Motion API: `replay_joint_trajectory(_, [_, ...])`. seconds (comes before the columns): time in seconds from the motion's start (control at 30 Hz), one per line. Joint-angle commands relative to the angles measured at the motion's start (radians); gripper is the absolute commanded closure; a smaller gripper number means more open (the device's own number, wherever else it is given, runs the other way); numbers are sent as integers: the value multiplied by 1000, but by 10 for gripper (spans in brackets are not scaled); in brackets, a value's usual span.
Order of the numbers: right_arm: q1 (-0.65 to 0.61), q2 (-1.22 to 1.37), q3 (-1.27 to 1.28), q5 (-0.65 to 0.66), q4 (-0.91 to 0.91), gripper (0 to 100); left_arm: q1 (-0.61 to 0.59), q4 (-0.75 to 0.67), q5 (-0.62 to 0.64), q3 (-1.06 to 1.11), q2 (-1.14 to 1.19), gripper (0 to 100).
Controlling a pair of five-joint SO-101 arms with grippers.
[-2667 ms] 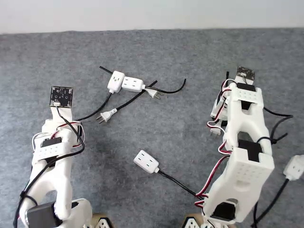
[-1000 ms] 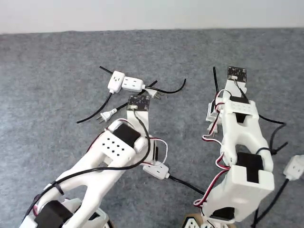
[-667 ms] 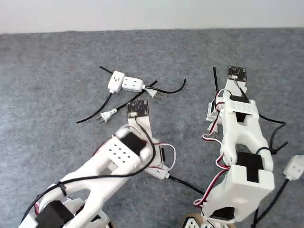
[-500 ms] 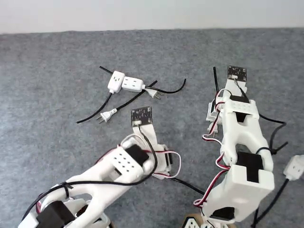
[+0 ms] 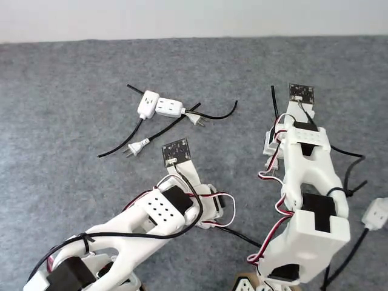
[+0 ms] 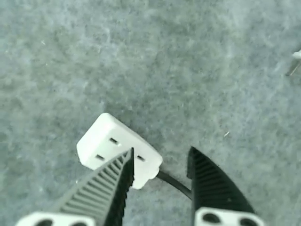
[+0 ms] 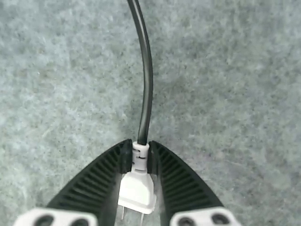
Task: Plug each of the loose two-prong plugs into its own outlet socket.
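Left gripper [image 6: 161, 154] hung with jaws apart, off-centre over the white outlet socket [image 6: 117, 146] on the grey carpet [image 6: 211, 70]; best to straddle its body squarely before closing. Right gripper [image 7: 138, 144] was clamped on the two-prong plug [image 7: 136, 190].

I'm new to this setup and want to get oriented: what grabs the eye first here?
The right gripper is shut on a white two-prong plug, its black cord trailing away over the grey carpet. The left gripper hangs open over the cord end of a white outlet socket.
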Motion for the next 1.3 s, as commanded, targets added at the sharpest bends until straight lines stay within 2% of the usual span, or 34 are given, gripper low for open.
replay_joint_trajectory(0.0, [-5,-8,-68,12,5,991,-8,15,15,-65,-15,805])
replay_joint_trajectory(0.13, [-5,-8,-68,14,5,991,-68,54,28,-127,-15,808])
replay_joint_trajectory(0.3, [-5,-7,-68,14,5,991,-114,252,66,-193,-12,808])
replay_joint_trajectory(0.47, [-5,-7,-68,14,2,991,-69,400,69,-170,-11,808])
replay_joint_trajectory(0.63, [-7,-7,-68,32,4,991,-35,331,69,-162,-5,808])
replay_joint_trajectory(0.83, [-7,-7,-68,34,7,991,-21,61,71,4,-5,808])
replay_joint_trajectory(0.93, [-7,-7,-68,37,5,991,-23,-26,72,77,-5,808])
replay_joint_trajectory(1.27, [-7,-7,-68,40,5,991,-23,-34,124,87,-5,805])
